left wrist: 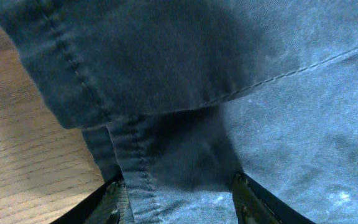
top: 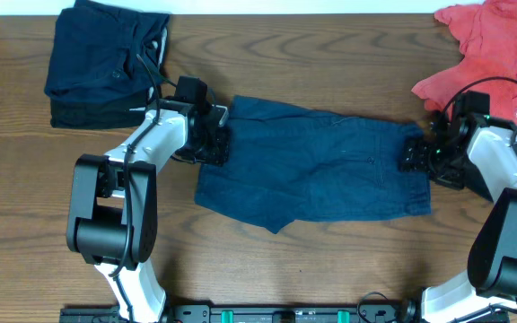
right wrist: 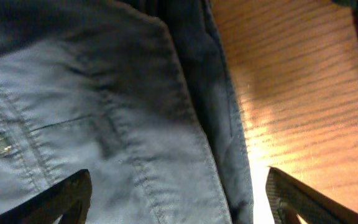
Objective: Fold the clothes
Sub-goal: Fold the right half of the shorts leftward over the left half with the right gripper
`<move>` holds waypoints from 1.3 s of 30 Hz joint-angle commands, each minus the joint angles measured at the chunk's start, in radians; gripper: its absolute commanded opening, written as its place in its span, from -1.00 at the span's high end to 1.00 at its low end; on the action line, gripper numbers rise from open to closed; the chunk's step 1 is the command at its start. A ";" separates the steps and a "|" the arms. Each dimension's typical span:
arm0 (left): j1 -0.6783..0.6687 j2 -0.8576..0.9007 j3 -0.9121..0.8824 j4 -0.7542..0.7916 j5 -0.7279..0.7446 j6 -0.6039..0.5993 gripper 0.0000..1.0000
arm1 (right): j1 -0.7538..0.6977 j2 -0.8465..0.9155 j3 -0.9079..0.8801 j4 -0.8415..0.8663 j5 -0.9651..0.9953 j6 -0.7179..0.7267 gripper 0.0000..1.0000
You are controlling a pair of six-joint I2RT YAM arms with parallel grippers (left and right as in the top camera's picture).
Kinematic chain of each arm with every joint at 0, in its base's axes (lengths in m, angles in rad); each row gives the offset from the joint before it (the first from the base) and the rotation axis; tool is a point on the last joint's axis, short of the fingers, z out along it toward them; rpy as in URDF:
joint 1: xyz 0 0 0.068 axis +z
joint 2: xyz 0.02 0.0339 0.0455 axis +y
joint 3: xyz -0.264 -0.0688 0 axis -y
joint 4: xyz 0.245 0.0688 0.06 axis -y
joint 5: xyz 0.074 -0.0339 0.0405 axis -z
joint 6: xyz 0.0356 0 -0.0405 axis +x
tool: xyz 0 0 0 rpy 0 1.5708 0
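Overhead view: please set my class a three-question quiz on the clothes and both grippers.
1. True or false: the coral-red printed T-shirt lies crumpled at the far right corner of the wooden table.
2. Which thing lies spread out between the left gripper and right gripper? A) a white towel B) dark-blue denim shorts C) a grey sock
3. Fill in: the folded dark navy pile sits at the table's far ____ corner.
Key: 1 true; 2 B; 3 left.

Matt denim shorts [top: 321, 166], wood-grain table [top: 330, 269]
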 commanded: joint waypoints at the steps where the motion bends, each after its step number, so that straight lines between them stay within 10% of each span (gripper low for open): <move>1: 0.005 0.064 -0.008 0.004 0.005 0.020 -0.14 | -0.003 -0.003 -0.047 0.046 0.029 0.017 -0.79; 12: 0.005 0.064 -0.008 0.004 0.005 0.020 -0.13 | -0.003 -0.003 -0.164 0.196 -0.029 0.029 -0.65; 19: 0.005 0.064 -0.008 0.004 0.005 0.020 -0.11 | -0.003 -0.003 -0.229 0.258 -0.066 0.055 0.23; 24: 0.005 0.064 -0.008 0.004 0.006 0.019 0.49 | -0.003 -0.003 -0.231 0.280 -0.082 0.054 0.97; 28: 0.005 0.064 -0.008 0.004 0.005 0.019 0.84 | -0.003 -0.006 -0.217 0.291 -0.129 0.050 0.98; 39: 0.005 0.064 -0.008 0.005 -0.006 0.012 0.88 | 0.027 -0.154 0.011 0.079 -0.290 -0.047 0.97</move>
